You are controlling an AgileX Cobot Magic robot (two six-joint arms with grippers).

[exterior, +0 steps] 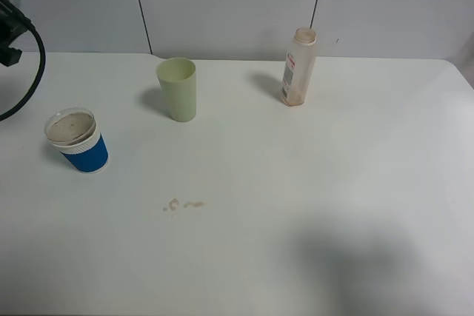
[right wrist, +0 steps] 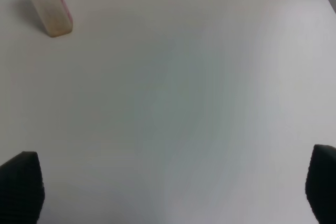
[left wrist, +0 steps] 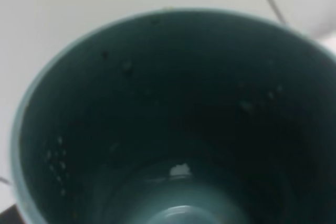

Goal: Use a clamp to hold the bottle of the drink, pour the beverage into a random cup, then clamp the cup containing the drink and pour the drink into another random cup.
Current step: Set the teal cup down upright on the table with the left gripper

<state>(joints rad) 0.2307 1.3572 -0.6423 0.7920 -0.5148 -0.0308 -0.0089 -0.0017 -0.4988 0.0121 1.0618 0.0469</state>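
Observation:
The teal cup (left wrist: 157, 129) fills the left wrist view, its dark green inside speckled with droplets. The left gripper's fingers are hidden behind it, and it sits tight against the camera as if gripped. Whether it holds any beverage I cannot tell. In the exterior view only the left arm's black body and cable (exterior: 15, 27) show at the far left edge. The blue-sleeved paper cup (exterior: 76, 140) stands at the left, its inside greyish-brown. The bottle (exterior: 298, 66) (right wrist: 50, 9) stands upright at the back right, looking almost empty. My right gripper (right wrist: 173, 187) hangs open above bare table.
A pale yellow-green tumbler (exterior: 177, 89) stands at the back, left of centre. Small brownish spill marks (exterior: 181, 204) lie on the white table (exterior: 296, 168) in front of it. A soft shadow (exterior: 355, 257) falls on the front right. A wall runs along the back edge.

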